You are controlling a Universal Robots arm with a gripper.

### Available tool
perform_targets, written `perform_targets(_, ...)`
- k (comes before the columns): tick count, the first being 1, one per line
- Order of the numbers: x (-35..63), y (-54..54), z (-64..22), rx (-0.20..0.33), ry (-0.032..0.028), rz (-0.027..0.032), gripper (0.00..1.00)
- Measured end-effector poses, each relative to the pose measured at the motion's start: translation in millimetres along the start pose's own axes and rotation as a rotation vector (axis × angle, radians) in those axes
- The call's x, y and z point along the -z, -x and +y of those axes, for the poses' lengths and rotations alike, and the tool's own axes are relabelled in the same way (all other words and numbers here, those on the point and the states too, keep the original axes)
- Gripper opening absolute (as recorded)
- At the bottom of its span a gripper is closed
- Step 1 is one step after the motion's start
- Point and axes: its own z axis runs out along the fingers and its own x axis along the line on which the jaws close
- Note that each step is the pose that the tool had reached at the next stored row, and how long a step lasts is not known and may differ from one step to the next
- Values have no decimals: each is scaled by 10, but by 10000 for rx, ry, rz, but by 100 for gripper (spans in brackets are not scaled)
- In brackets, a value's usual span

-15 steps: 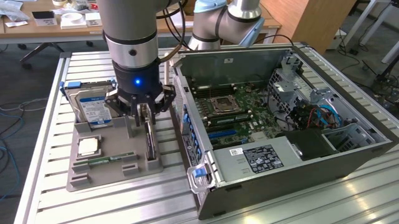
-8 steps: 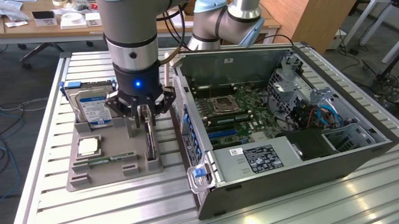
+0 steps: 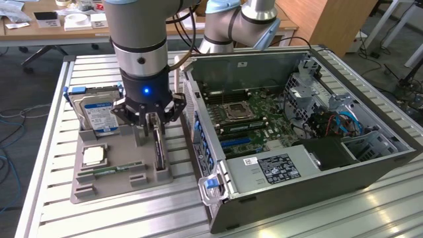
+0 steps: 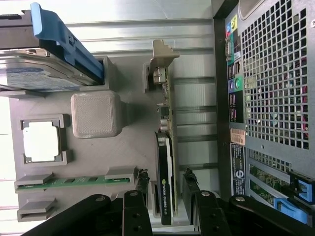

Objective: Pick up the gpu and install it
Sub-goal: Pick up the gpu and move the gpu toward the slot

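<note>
While the gpu (image 4: pixel 164 167) stands edgewise in the tray (image 3: pixel 118 187), on the exterior view's left of the case (image 3: pixel 310 191), the spread gripper (image 4: pixel 166 183) straddles it.

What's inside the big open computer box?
A green motherboard with a square silver socket, blue cables, and a grey metal box with a black label. Whatever lies beneath that grey metal box is covered, so I can't tell.
</note>
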Motion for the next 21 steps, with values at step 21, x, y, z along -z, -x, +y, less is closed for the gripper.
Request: perform_targets(21, -83, 11, -3, 0, -2, 3, 42)
